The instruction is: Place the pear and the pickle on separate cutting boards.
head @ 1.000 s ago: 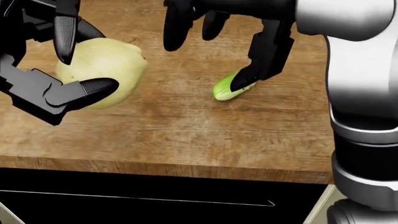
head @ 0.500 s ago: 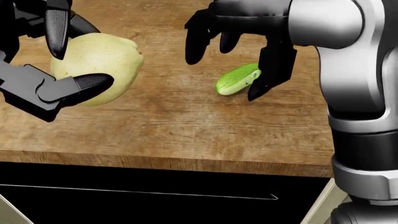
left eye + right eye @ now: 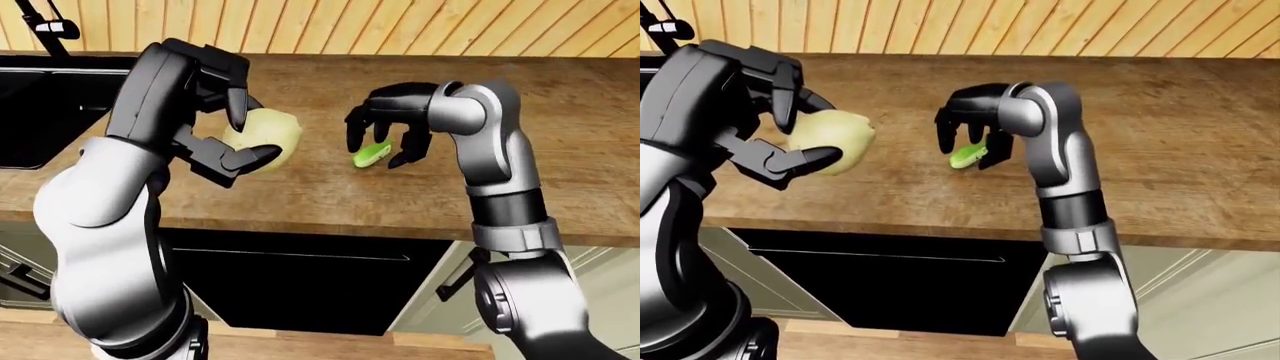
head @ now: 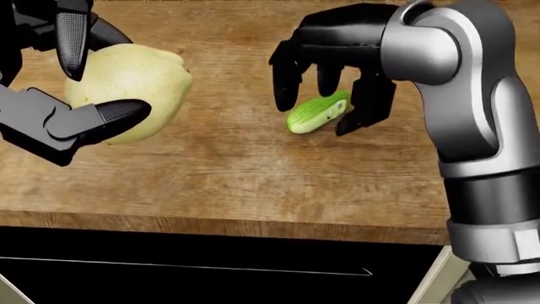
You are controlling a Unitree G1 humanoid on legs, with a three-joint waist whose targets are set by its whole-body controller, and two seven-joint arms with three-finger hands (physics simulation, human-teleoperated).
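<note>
Even, bright, diffuse light is seen across all three views, with no single source to be made out. Soft highlights are carried on the silver arm shells. Only faint shadows are cast on the wooden counter [image 4: 236,171]. Everything is rendered sharp, without blur, glare or edge distortion.
</note>
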